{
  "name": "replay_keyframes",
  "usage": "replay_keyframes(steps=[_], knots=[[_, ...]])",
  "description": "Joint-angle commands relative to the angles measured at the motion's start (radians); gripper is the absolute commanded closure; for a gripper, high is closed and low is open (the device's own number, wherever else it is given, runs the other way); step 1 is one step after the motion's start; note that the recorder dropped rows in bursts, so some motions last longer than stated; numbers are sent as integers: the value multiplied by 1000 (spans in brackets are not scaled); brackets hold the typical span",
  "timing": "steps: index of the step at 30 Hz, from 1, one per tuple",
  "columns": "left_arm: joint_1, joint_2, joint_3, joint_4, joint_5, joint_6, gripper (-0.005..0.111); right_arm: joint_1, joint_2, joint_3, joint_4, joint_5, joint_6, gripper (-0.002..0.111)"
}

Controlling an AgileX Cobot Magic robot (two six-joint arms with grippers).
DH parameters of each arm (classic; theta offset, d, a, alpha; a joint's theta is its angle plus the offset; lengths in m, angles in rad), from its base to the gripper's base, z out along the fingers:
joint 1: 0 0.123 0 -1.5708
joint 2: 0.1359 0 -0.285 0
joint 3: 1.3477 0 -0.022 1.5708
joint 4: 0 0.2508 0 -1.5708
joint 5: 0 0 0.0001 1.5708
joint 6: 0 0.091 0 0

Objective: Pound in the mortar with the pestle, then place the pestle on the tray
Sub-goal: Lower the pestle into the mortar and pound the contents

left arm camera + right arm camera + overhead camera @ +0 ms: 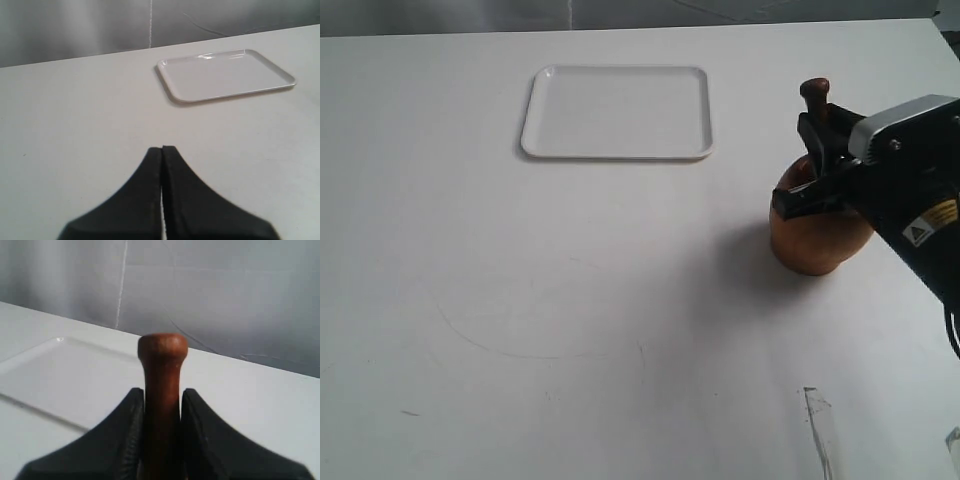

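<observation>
The brown wooden mortar (817, 235) stands on the white table at the right. The reddish-brown pestle (815, 98) (162, 375) stands upright in it, its knob sticking up above the black fingers. My right gripper (818, 160) (162, 395) is shut on the pestle's neck, just above the mortar's mouth, which it hides. The white tray (616, 113) (225, 75) (60, 380) lies flat at the back, left of the mortar. My left gripper (162, 149) is shut on nothing, well above bare table; it does not show in the exterior view.
A strip of clear tape (822, 430) lies on the table near the front right edge. A grey wall (225, 295) rises behind the table's far edge.
</observation>
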Motion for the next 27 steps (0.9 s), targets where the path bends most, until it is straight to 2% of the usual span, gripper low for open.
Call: replay_keyframes(steps=[1,7,13,17,27], knots=[[-8,-1,1,-7,-3,-8,107,-2,-125,10,-7,-42,15,108],[-8,-1,1,-7,-3,-8,107,-2,-439,10,-17,-14,6,108],[-8,-1,1,-7,-3,-8,107,-2,-586,10,-18,166,-53,108],[-8,-1,1,-7,-3,-8,107,-2,-532,10,-18,219,-68,108],[-8,-1,1,-7,-3,-8,107,-2,-181,10,-4,132,-59,108]])
